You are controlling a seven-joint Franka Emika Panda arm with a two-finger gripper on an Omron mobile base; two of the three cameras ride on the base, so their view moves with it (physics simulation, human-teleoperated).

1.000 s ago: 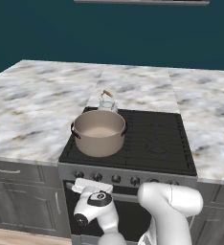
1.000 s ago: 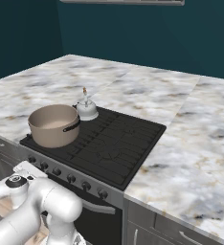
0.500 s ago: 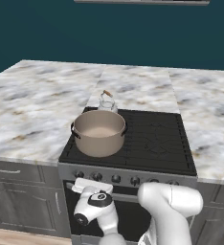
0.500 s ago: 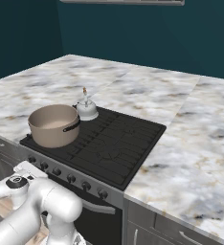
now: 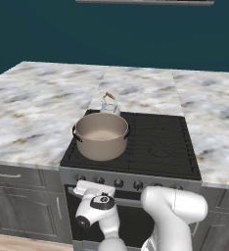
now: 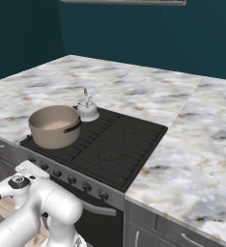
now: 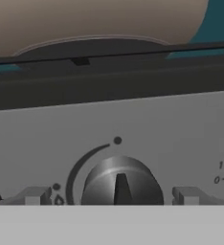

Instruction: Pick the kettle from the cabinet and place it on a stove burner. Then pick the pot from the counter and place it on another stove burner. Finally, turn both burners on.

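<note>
With the kettle [image 5: 108, 104] on a rear burner and the pot [image 5: 101, 136] on the front-left one, both placements look done; knobs remain, the wide-open gripper [image 7: 112, 201] straddling one knob [image 7: 121, 184].

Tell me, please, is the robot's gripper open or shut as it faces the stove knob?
Open: in the hand view the gripper's two fingertips stand wide apart either side of the knob, not touching it.

The scene is being lit evenly and softly from above. A faint shadow is being cast under the pot [image 5: 101, 135] onto the stove [image 5: 155, 144]. The close hand view is being rendered slightly soft; no glare is being seen.
</note>
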